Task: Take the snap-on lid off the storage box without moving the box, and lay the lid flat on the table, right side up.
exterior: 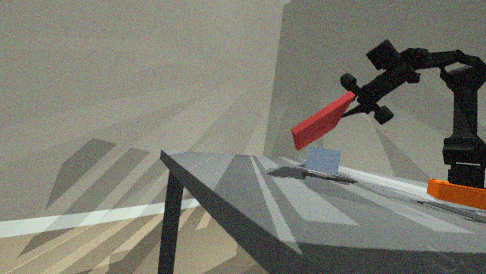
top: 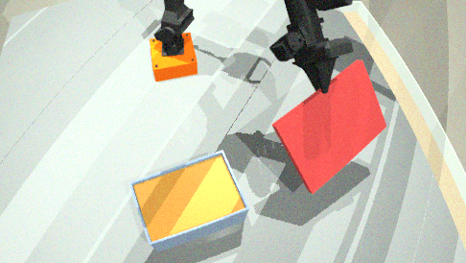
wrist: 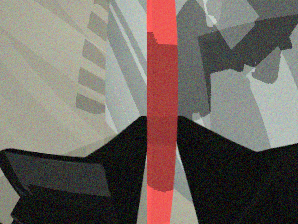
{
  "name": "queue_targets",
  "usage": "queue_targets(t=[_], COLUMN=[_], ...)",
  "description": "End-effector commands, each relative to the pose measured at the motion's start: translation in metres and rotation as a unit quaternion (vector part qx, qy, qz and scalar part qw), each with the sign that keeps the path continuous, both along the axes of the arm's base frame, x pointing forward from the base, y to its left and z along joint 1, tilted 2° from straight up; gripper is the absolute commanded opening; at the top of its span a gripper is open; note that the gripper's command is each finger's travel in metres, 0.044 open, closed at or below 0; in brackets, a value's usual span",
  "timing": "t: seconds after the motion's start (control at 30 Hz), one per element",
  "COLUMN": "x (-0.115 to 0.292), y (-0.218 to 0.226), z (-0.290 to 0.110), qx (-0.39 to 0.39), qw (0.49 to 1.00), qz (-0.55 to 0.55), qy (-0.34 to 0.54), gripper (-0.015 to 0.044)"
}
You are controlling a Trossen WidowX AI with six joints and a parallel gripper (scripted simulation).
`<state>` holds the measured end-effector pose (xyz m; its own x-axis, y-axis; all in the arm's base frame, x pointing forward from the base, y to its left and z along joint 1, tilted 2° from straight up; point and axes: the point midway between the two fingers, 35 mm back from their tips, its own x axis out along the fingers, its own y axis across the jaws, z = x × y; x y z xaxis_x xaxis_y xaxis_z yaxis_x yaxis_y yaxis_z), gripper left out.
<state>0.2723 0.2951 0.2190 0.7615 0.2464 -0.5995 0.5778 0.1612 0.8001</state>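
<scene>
A grey table (top: 72, 120), streaked with hard-edged shadows, stands on a dark leg before plain beige walls, with a pale raised rim curving along its edge at about 3 o'clock in the top view. At 11 o'clock in that view sits the arm's orange base (top: 174, 59). The storage box (top: 189, 199) rests on the table at 6 o'clock, its pale blue walls open at the top and its yellow-orange floor showing; in the exterior view it appears as a small blue block (exterior: 323, 160) on the far part of the table.

The red lid (top: 331, 126) is off the box and in the air at 2 o'clock from it, well apart from it. The exterior view shows the lid (exterior: 322, 121) tilted, its free end lower than the held end and clear of the table. The gripper (top: 324, 86) has its jaws clamped on the lid's upper edge. In the wrist view the lid (wrist: 160, 96) runs edge-on as a narrow red strip between the dark fingers.
</scene>
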Motion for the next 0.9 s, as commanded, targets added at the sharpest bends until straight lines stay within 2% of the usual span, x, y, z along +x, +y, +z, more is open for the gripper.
queue_targets(t=[0.0,0.87], x=[0.001,0.002], y=[0.000,0.000], z=[-0.002,-0.024], qx=[0.005,0.005], qw=[1.000,1.000], qz=[-0.004,-0.004], qy=[-0.004,-0.004], gripper=[0.0000,0.0000])
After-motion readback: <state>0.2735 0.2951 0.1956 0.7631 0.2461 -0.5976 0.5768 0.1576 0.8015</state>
